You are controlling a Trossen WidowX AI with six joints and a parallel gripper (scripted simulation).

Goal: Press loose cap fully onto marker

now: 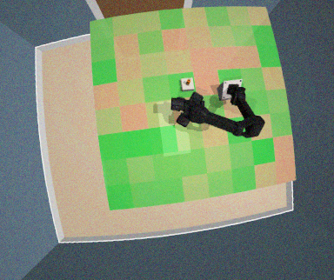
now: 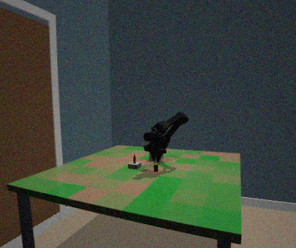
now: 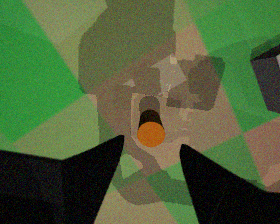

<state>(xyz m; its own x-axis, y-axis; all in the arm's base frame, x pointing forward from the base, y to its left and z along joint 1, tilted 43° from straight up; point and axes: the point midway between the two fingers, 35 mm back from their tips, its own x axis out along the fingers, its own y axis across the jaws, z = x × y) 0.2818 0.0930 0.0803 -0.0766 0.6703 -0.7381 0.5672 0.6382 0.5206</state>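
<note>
The cap (image 2: 156, 167) (image 3: 151, 134) stands on the table with its orange end up. In the top view the arm hides it. The marker (image 1: 188, 82) (image 2: 134, 159) stands upright, without a cap, in the white holder block (image 1: 183, 87) (image 2: 134, 165); part of the block (image 3: 271, 85) shows at the right edge of the wrist view, without the marker. My gripper (image 2: 156, 159) (image 3: 152, 144) points down, open and empty, just above the cap. In the wrist view its two fingertips lie to the left and right of the cap's top.
The arm's base plate (image 1: 225, 93) is on the table, to the right of the holder block in the top view. The arm reaches from it over the table (image 1: 146, 170) (image 2: 210, 216), whose top has green and tan patches. The arm's shadow falls around the cap.
</note>
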